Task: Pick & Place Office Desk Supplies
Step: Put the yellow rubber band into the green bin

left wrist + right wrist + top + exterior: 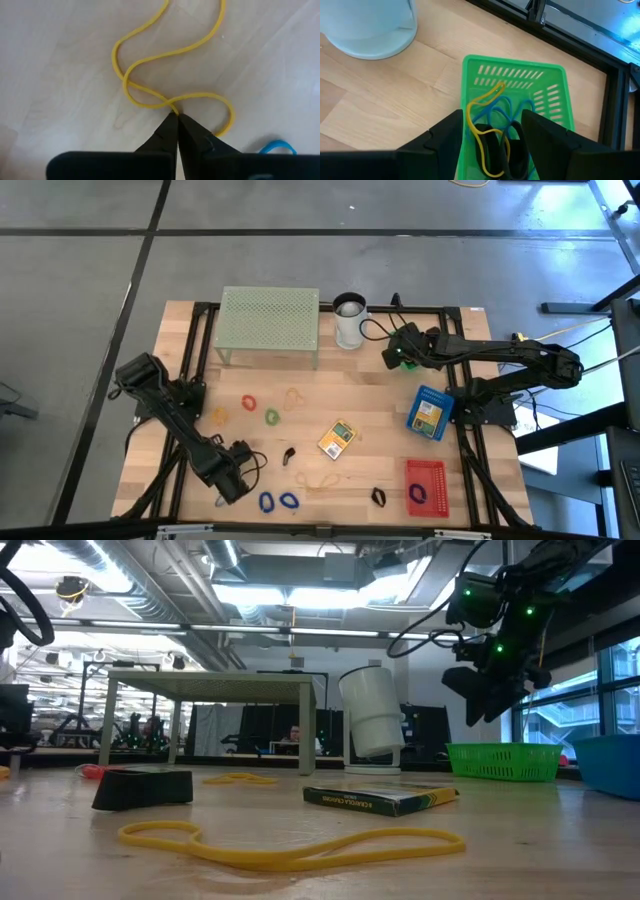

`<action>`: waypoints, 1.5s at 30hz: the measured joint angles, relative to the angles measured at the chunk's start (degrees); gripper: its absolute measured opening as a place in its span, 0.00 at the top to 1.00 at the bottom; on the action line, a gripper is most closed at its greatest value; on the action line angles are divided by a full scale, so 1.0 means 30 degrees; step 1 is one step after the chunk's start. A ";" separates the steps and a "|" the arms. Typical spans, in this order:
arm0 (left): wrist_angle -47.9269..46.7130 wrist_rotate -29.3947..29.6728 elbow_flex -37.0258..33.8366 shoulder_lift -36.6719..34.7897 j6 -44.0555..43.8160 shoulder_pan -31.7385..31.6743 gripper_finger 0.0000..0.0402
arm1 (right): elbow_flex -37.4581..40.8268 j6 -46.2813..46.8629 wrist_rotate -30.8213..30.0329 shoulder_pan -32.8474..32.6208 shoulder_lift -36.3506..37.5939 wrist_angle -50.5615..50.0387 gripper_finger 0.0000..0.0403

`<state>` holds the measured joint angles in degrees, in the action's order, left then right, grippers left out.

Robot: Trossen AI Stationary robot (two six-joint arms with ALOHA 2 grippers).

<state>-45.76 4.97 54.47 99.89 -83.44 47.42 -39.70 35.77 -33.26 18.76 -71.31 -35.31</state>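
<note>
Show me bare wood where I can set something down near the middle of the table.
Free: the strip between the mesh stand and the yellow card pack, left of the blue basket. Crowded: the front edge, with yellow rubber band, blue bands and red basket.

My left gripper [222, 498] sits at the front left of the bench [380, 395], closed on a rubber band [150, 97] lying there. My right gripper [400, 358] hangs over a small basket [540, 85] at the rear right; bands lie in that basket. The mesh stand [269, 320] is at the rear, the cup [349, 320] just to its right. A card pack [337, 439] lies mid-bench, with a box [430, 412] to its right and a tray [425, 485] at front right.
</note>
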 joint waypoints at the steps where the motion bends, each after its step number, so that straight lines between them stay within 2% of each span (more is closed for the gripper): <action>1: -0.0406 0.0565 0.0403 0.0041 0.0026 0.0000 0.99 | 0.0000 0.0000 0.0110 0.0000 0.0000 0.0000 0.50; 5: -0.1477 0.5003 0.2107 0.0066 0.0760 -0.0259 1.00 | 0.0000 0.0000 0.0416 -0.0044 0.0000 0.0139 0.50; 11: -0.1555 0.9373 0.4191 0.0093 0.3490 -0.0628 1.00 | 0.0000 -0.0385 0.0963 -0.0292 0.0000 0.1001 0.50; 15: -0.1610 1.2897 0.5490 0.0075 0.5268 -0.0988 1.00 | 0.0000 -0.1705 0.3022 -0.0896 0.0000 0.2498 0.50; 20: -0.1646 1.8234 0.7103 0.0047 0.9026 -0.1709 1.00 | 0.0000 -0.3260 0.6110 -0.2267 0.0000 0.5790 0.50; 24: -0.1381 2.1467 0.8266 0.0028 1.1726 -0.2244 1.00 | 0.0000 -0.4303 0.8308 -0.3602 0.0000 0.9010 0.50; 27: 0.0195 2.3420 0.8537 0.0002 1.3891 -0.2732 1.00 | 0.0000 -0.5341 0.9778 -0.4678 0.0000 1.1405 0.50; 31: 0.2821 2.4055 0.8570 0.0002 1.6151 -0.3276 1.00 | -0.0002 -0.6896 1.1409 -0.6523 -0.0115 1.4230 0.50; 34: 0.4216 2.3612 0.8562 0.0095 1.6302 -0.3734 1.00 | -0.0015 -0.7611 1.1389 -0.8032 -0.0617 1.6160 0.50; 39: 0.4343 2.1590 0.8526 0.0118 1.7231 -0.4301 1.00 | -0.0022 -0.8911 1.1301 -0.9896 -0.2375 1.9713 0.50; 45: 0.4944 2.0831 0.8529 0.0126 1.7738 -0.4532 1.00 | -0.0015 -0.9534 1.1228 -1.0871 -0.4781 2.3453 0.50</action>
<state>-30.93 67.46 80.06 100.27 -30.22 33.82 -39.75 7.17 0.43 -13.85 -85.65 35.05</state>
